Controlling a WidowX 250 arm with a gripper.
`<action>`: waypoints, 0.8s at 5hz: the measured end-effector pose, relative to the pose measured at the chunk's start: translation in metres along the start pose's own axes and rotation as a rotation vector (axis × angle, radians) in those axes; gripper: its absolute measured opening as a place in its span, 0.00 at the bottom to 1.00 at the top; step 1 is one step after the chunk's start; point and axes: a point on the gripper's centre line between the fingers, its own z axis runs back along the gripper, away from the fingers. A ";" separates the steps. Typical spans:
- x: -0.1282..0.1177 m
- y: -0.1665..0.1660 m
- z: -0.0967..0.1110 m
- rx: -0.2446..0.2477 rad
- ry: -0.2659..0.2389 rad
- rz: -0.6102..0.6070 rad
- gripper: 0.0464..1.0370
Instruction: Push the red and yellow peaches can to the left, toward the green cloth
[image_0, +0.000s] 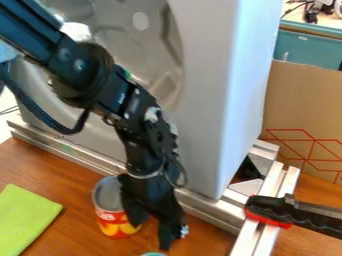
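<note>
My gripper (152, 231) hangs over the wooden table near the bottom centre, its two fingers apart and pointing down. One finger overlaps the right side of an upright open-topped can (115, 223) with a red and yellow label; I cannot tell whether they touch. The other finger is to the right, over the table. Close below the gripper, the top of a teal round object (153, 254) shows at the bottom edge. A bright green cloth (25, 216) lies flat at the lower left.
A large grey-white panel (204, 95) with a recessed metal face stands behind the arm, along metal rails (80, 157). At the right, a black and red tool handle (270, 210) crosses another rail. A cardboard sheet (304, 105) with red lines stands behind it.
</note>
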 end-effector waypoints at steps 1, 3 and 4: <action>-0.006 0.018 0.005 0.001 -0.012 0.046 0.96; -0.012 0.037 0.012 0.013 -0.007 0.083 0.96; -0.014 0.038 0.012 0.012 -0.005 0.086 0.96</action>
